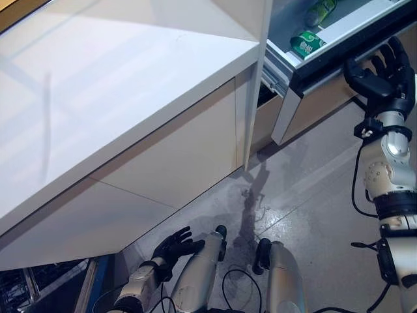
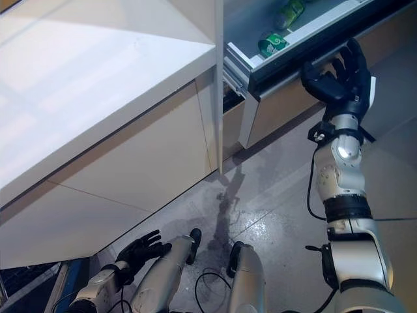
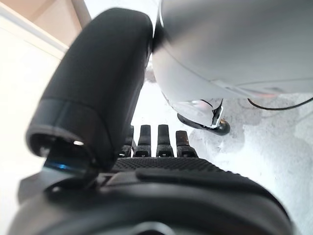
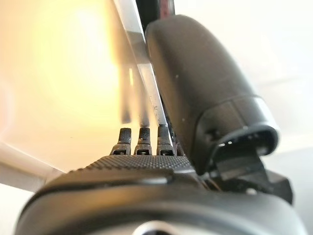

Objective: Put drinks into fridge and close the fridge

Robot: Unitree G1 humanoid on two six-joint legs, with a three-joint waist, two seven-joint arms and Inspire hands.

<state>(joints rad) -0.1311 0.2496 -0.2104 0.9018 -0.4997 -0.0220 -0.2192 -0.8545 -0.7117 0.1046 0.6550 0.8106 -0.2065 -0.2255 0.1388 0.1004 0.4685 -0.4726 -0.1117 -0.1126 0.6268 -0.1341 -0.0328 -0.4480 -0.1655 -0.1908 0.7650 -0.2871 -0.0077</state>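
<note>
Right hand, fingers straight and spread, presses flat against the front panel of the pulled-out fridge drawer. Inside the drawer lie two green drinks: a can with white lettering near the front wall, and a second green container farther back. Left hand hangs low over the grey floor, fingers loosely extended, holding nothing, beside the white counter.

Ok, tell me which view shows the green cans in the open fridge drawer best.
The left eye view: both green cans lie in plain sight inside the pulled-out drawer, just beyond the right hand at its dark front. The right eye view shows them too, nearer its top edge. Neither wrist view shows them.
</note>
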